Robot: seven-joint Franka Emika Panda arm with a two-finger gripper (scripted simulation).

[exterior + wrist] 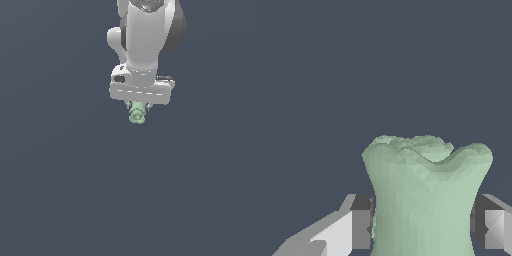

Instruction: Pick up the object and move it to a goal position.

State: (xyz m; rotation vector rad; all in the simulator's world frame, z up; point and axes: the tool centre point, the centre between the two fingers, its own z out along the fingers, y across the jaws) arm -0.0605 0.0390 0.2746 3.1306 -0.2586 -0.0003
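Observation:
The object (137,114) is a small pale mint-green knobbly piece. It hangs out below the white gripper (137,107) near the top middle of the exterior view. In the wrist view the object (426,195) fills the space between the two fingers (358,227), which press on both its sides. The gripper is shut on it. The fingertips are mostly hidden behind the object and the white hand in the exterior view. Whether the object touches the surface below cannot be told.
The white and grey arm (145,35) comes down from the top middle of the exterior view. A plain dark grey-blue surface (60,190) fills the rest of both views.

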